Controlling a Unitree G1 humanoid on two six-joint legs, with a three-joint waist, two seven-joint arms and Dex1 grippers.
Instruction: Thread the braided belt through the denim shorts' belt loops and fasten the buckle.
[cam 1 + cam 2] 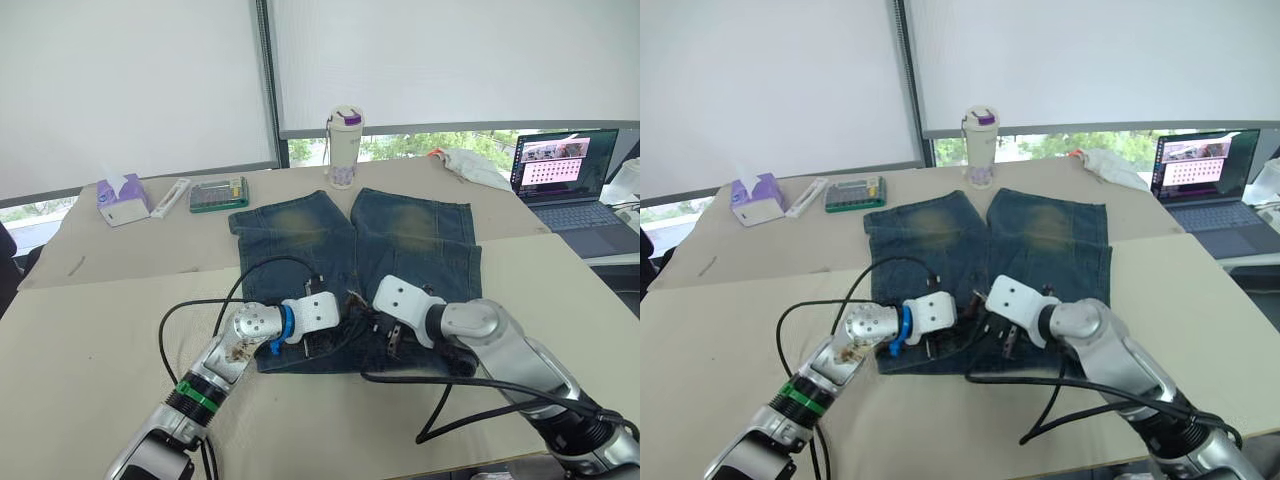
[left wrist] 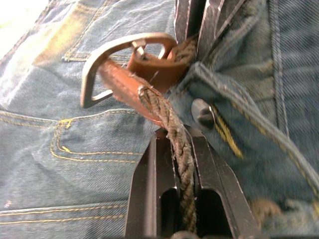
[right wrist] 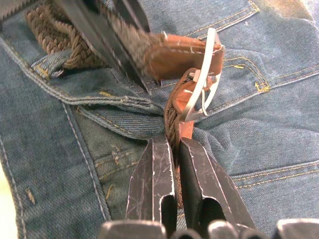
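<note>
The denim shorts (image 1: 400,235) lie flat on the table, legs pointing away and waistband toward me. Both grippers meet at the waistband's middle. My left gripper (image 2: 174,137) is shut on the braided belt (image 2: 179,164), just behind its reddish-brown leather tip (image 2: 119,84). That tip pokes through the silvery buckle (image 2: 94,69). My right gripper (image 3: 172,142) is shut on the belt's buckle end, just below the buckle (image 3: 204,74) and its leather trim. The belt (image 3: 45,25) runs under a belt loop (image 3: 50,64) on the waistband. A metal shorts button (image 2: 203,112) sits beside the left fingers.
At the table's far side stand a white bottle with a purple lid (image 1: 344,148), a tissue box (image 1: 122,200), a calculator (image 1: 218,194) and a white remote (image 1: 170,197). An open laptop (image 1: 565,175) sits far right. Black cables (image 1: 480,385) trail from both arms over the near table.
</note>
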